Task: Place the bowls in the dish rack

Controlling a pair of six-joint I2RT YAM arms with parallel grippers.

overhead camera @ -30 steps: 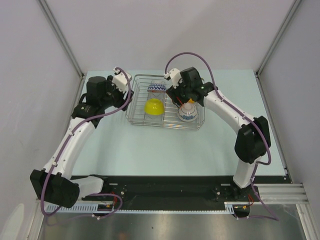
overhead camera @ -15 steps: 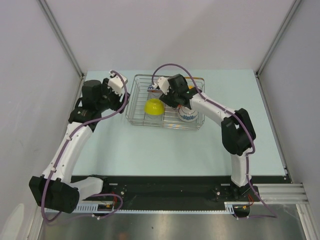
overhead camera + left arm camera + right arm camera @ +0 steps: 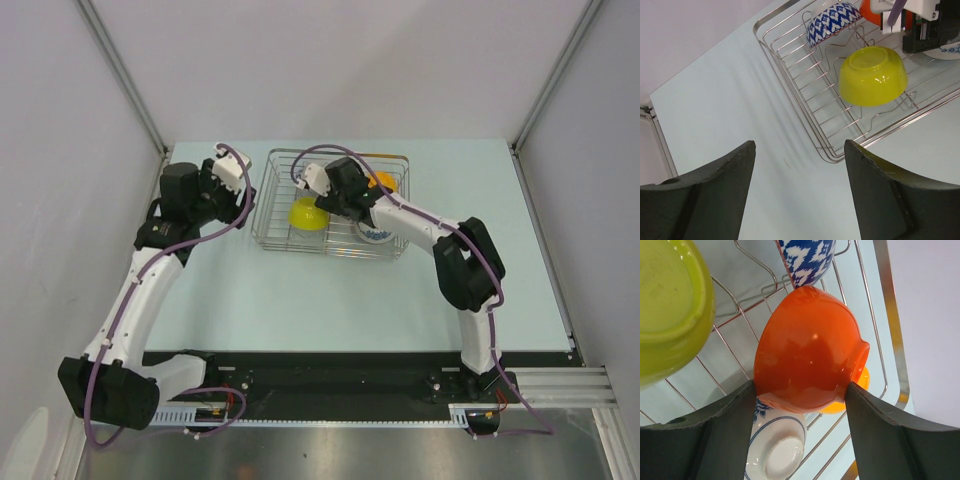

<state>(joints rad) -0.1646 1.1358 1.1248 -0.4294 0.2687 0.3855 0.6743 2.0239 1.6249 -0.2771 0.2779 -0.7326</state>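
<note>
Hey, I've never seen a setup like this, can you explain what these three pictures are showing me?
This is a two-armed robot bolted to a pale table. One picture looks down from above. The other two come from a camera on each wrist. A wire dish rack on the table holds a lime-yellow bowl, a blue zigzag bowl, a white bowl with blue pattern and an orange bowl. The right gripper clamps a red-orange bowl in the rack. The left gripper is open and empty, beside the rack.
</note>
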